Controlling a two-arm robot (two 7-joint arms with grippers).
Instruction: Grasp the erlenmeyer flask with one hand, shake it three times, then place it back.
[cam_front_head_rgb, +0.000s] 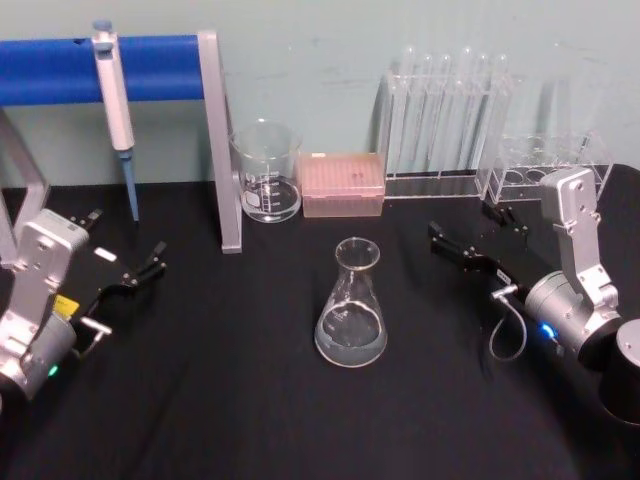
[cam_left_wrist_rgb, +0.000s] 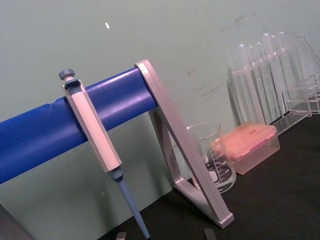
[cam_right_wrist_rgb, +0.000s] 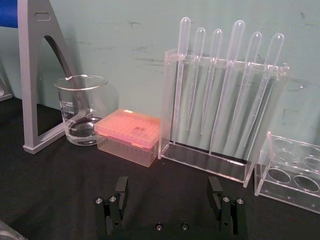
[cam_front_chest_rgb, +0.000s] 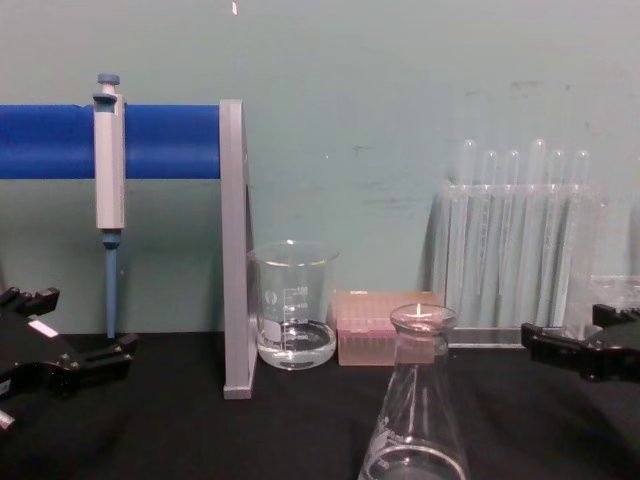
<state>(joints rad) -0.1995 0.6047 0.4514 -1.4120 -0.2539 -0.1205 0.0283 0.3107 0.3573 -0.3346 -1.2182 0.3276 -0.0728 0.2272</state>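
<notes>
Along the back wall — pipette (cam_front_head_rgb: 115, 95) on blue bar (cam_front_head_rgb: 100, 68), beaker (cam_front_head_rgb: 267, 172), pink tip box (cam_front_head_rgb: 343, 185), tube rack (cam_front_head_rgb: 445, 120).

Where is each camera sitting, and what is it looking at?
Head: high up, looking down at the erlenmeyer flask, left gripper and right gripper either side.
Chest: low, facing across the table; flask ahead, both grippers at the edges.
Left wrist: looks up at the pipette on the blue bar.
Right wrist: its own open fingers face the dropper rack.
Shared: every view shows the beaker and pink tip box.
</notes>
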